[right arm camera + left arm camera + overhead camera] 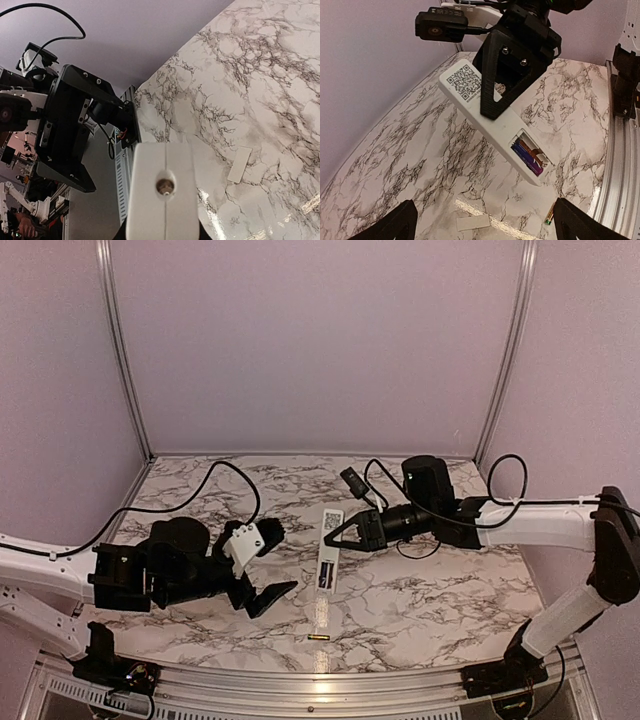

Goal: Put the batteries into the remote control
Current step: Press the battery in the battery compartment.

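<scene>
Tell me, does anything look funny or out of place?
Yes. The remote control is open at the back, one dark battery inside; its lid and the golden battery lie loose on the table.

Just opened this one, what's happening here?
The right gripper holds the remote control back side up by its far end. One dark battery sits in its open compartment. The golden battery and the compartment cover lie on the table. The left gripper hovers nearby, jaws wide open, holding nothing.

Left gripper [288, 558]: jaws spread wide, pointing 3 o'clock
Right gripper [330, 536]: clamped on remote control [327, 570], pointing 9 o'clock
</scene>
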Controlling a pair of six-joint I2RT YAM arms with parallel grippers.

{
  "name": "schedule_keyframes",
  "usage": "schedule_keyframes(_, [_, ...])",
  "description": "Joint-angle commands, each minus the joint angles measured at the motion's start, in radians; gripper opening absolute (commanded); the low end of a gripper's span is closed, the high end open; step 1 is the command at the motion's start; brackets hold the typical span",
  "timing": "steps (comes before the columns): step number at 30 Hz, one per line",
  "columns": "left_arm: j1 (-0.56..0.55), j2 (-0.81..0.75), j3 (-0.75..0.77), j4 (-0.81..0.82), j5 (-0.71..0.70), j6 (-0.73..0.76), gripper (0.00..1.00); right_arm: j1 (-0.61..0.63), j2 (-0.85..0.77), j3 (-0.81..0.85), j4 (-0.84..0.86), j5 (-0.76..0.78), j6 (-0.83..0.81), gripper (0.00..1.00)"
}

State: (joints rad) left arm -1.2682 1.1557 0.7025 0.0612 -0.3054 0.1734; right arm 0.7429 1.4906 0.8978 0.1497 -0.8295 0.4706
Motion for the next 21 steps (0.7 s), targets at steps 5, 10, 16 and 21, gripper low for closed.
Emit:
schedule_keyframes(5, [0.101, -0.079, -0.070, 0.224, 0.207, -0.376, 0.99, 0.011, -0.049, -0.006, 0.088, -0.019, -0.007, 0.00])
schedule_keyframes(10, [0.141, 0.032, -0.005, 0.207, 0.360, -0.443, 0.90, 0.030, -0.051, 0.011, 0.088, -0.022, -0.009, 0.00])
schedule_keyframes(16, [0.167, 0.146, 0.047, 0.208, 0.512, -0.488, 0.83, 0.048, -0.059, 0.021, 0.085, -0.017, -0.009, 0.00])
schedule_keyframes(21, [0.173, 0.198, 0.069, 0.219, 0.538, -0.497, 0.71, 0.055, -0.063, 0.024, 0.081, -0.013, -0.010, 0.00])
